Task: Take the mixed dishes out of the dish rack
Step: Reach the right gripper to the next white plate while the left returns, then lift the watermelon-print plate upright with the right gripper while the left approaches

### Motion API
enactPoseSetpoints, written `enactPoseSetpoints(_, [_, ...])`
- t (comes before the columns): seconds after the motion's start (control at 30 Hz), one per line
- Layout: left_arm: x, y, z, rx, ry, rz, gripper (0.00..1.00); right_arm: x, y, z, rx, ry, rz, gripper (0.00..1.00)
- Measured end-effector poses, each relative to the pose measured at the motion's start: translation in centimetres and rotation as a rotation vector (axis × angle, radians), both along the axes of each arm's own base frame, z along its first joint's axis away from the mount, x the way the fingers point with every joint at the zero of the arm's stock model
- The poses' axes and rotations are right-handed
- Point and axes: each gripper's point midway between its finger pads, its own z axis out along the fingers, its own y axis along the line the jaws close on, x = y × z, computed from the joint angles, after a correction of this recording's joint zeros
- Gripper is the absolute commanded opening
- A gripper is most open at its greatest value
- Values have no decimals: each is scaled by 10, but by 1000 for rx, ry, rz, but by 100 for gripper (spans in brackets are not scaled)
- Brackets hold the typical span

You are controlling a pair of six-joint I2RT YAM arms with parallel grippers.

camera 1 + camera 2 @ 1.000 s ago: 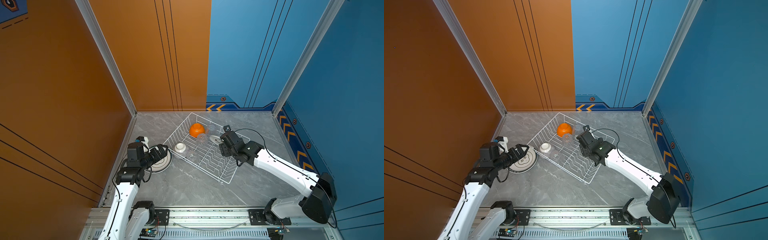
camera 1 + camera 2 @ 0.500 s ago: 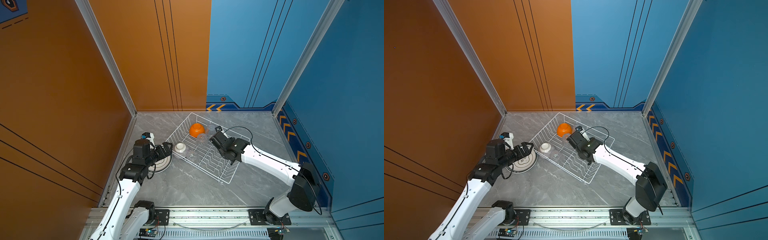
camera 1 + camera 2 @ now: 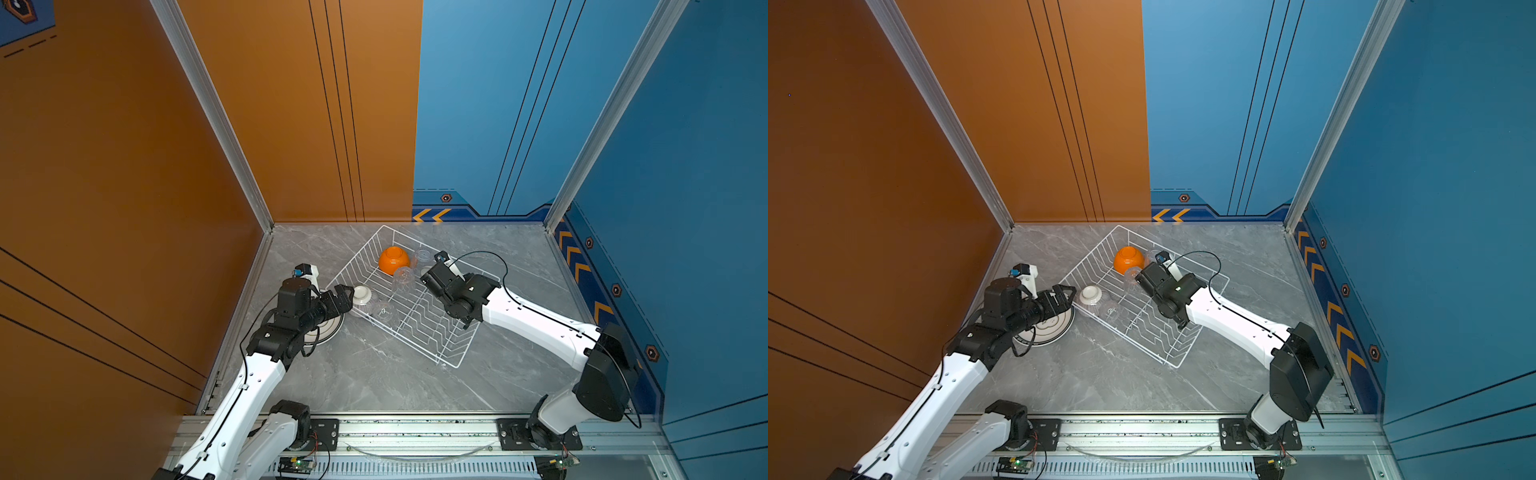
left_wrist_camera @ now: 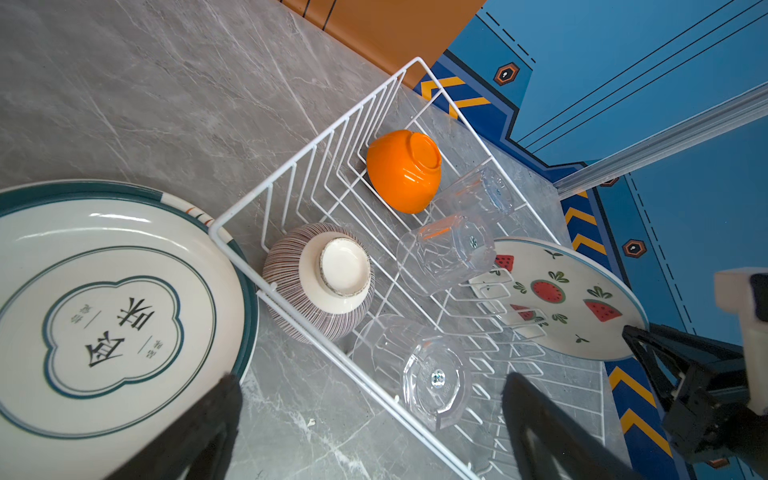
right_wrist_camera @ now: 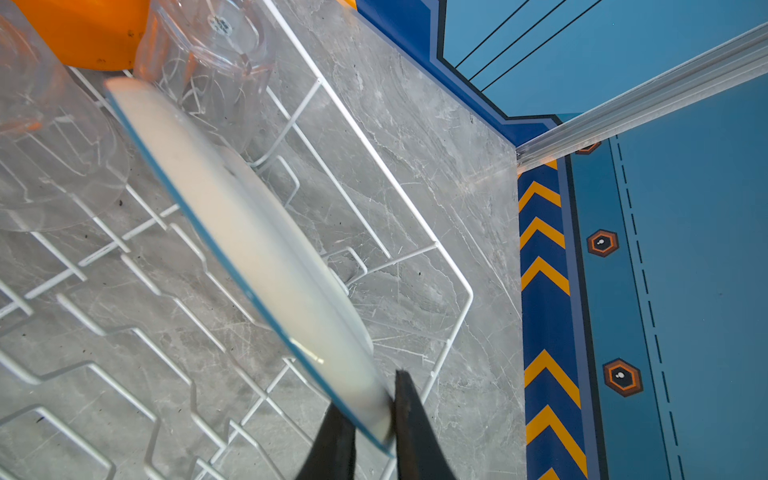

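The white wire dish rack [image 3: 432, 352] [image 3: 1142, 343] [image 4: 316, 143] [image 5: 374, 153] sits askew at mid-table. In it lie an upturned orange bowl [image 3: 394, 259] [image 4: 403, 170], an upturned grey-striped bowl [image 3: 361, 294] [image 4: 324, 278] and three clear glasses [image 4: 444, 253] [image 4: 419, 370] [image 4: 478, 193]. A watermelon plate [image 4: 561, 299] [image 5: 249, 232] stands on edge among the prongs. My right gripper [image 5: 370, 399] [image 3: 428, 276] is shut on its rim. My left gripper [image 4: 370, 378] [image 3: 347, 297] hovers open over the rack's left corner, beside the striped bowl.
A teal-rimmed white plate [image 3: 328, 328] [image 4: 112, 303] lies flat on the grey table, just left of the rack and partly under my left arm. The orange wall stands close on the left, the blue wall at the back and right. A black cable [image 3: 486, 257] loops over the rack's right side.
My right gripper has shifted slightly left and closed onto the watermelon plate's rim. My left gripper, still open, has moved right from over the teal-rimmed plate to the rack's corner.
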Motion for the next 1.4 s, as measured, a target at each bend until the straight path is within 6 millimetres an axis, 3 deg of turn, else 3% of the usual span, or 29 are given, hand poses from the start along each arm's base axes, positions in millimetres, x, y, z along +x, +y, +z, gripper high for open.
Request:
enactPoseSetpoints(0.17, [0, -4, 1, -11, -4, -3, 98, -6, -8, 3, 22, 15, -8, 0])
enactPoseSetpoints(0.97, [6, -45, -8, -54, -27, -79, 98, -35, -32, 78, 269, -133, -27, 0])
enactPoseSetpoints(1.4, [5, -78, 3, -132, -71, -168, 98, -49, -26, 79, 504, -59, -17, 0])
